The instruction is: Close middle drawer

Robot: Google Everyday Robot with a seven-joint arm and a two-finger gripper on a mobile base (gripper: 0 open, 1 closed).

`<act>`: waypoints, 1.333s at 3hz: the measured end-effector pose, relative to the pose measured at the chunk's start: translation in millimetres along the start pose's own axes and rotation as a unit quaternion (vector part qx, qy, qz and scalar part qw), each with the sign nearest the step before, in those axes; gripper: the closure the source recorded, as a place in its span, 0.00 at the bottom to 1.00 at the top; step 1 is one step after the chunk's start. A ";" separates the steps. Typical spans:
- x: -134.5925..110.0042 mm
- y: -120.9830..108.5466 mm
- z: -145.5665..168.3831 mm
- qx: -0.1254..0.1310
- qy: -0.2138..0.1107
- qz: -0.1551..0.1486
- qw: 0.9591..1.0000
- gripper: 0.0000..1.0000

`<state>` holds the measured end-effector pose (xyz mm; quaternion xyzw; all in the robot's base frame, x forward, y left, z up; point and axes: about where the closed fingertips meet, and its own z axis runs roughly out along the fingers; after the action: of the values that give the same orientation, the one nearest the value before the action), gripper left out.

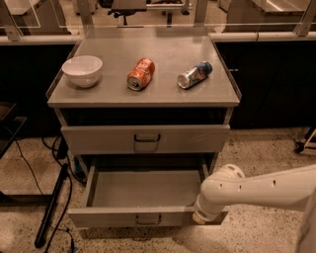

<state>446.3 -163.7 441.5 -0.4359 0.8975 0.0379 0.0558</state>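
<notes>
The middle drawer [143, 190] stands pulled well out beneath the desk's [165, 57] front edge. The claw [200, 217] sits at the right end of the drawer's front panel, below the desk's front right corner. How far open it is, or holding anything, I cannot tell.

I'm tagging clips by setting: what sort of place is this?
Probably an office or lab workspace: grey metal drawer cabinet, speckled stone floor, wheeled office chair behind. The gripper is at the right front corner of the pulled-out grey metal middle drawer.
</notes>
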 end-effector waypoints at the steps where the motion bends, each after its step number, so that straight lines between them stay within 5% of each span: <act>1: -19.8 -17.5 29.8 0.018 0.007 -0.007 1.000 1.00; 4: -35.0 -20.3 38.4 0.014 -0.001 0.011 1.000 1.00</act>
<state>486.3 -144.4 407.7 -0.4255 0.9024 0.0261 0.0628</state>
